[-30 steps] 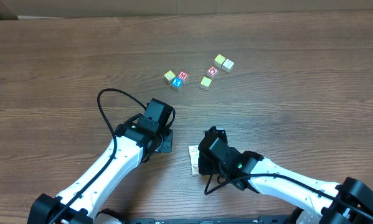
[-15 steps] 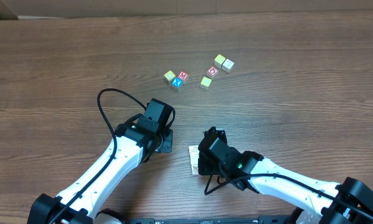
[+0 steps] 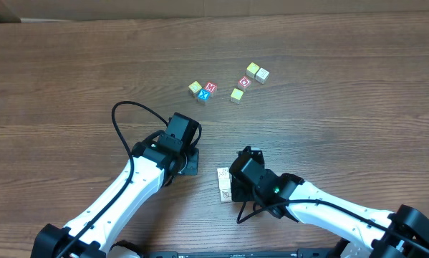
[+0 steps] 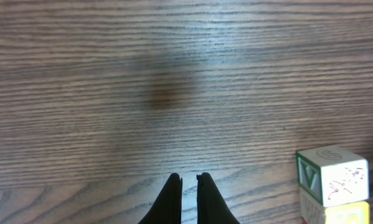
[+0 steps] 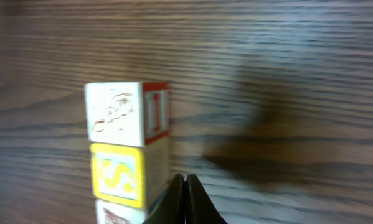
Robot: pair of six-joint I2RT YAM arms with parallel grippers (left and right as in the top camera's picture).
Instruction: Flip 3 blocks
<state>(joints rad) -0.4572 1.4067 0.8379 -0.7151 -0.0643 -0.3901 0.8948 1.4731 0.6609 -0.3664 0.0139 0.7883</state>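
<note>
Wood grain, brown and streaky, runs across the whole table [image 3: 71, 64]. On the left, the left arm [image 3: 128, 188] lies slantwise, with a black cable [image 3: 121, 115] looping off it. The left claw [image 4: 187, 178] is pinched together, its two black tips all but meeting with nothing between them, over bare board. Its own camera shows only those tips; the bottom edge cuts off the rest.

Just right of it sit the blocks [image 3: 222, 185]. From above they are no more than a pale strip, its right side tucked under the black head of the right arm [image 3: 329, 211]. The left wrist camera catches them at its lower right corner. One block there has a green V on one face and a dark scribble on another, and the frame slices off most of a yellow one below it.

The right wrist camera shows them in a line, touching. A white block [image 5: 127, 113] has a scribbled drawing and a red letter on its side. Next comes a yellow block [image 5: 119, 174] with an S, then a third one, of which only a sliver shows at the bottom edge. That picture is soft, so I can't read the drawings.

The right claw [image 5: 184, 178] is closed tight and empty. Its tips are just beside the yellow block, and I can't tell whether they touch it.

Farther back, well apart from both arms, a handful of loose cubes [image 3: 236, 94] lies scattered. Their faces are too small to make out, apart from some red, blue and yellow.
</note>
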